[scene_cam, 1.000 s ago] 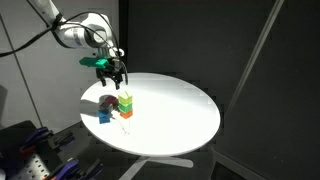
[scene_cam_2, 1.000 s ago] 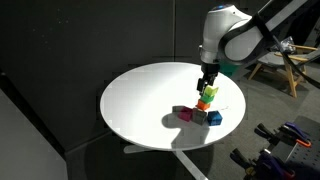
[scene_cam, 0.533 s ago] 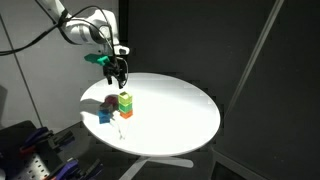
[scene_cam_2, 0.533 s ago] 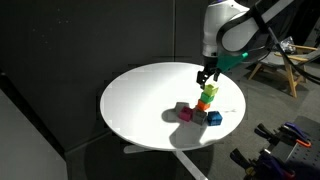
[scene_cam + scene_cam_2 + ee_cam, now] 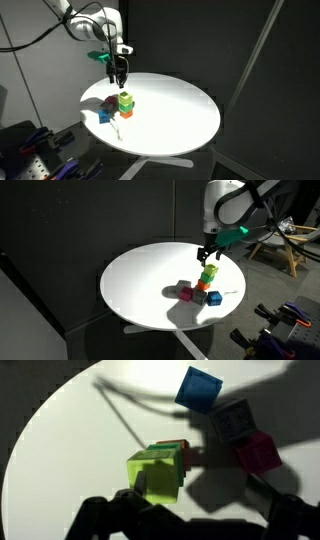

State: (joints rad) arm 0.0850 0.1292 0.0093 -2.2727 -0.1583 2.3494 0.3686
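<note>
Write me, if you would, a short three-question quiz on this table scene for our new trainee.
1. True or false: the gripper is clamped on the green block.
2. Which colour tops the stack? A) blue B) green C) pink
3. How many loose blocks lie on the table beside the stack?

Key
1. False: the jaws stand open, above the stack.
2. B.
3. Three: the blue block, the grey block and the pink block.
</note>
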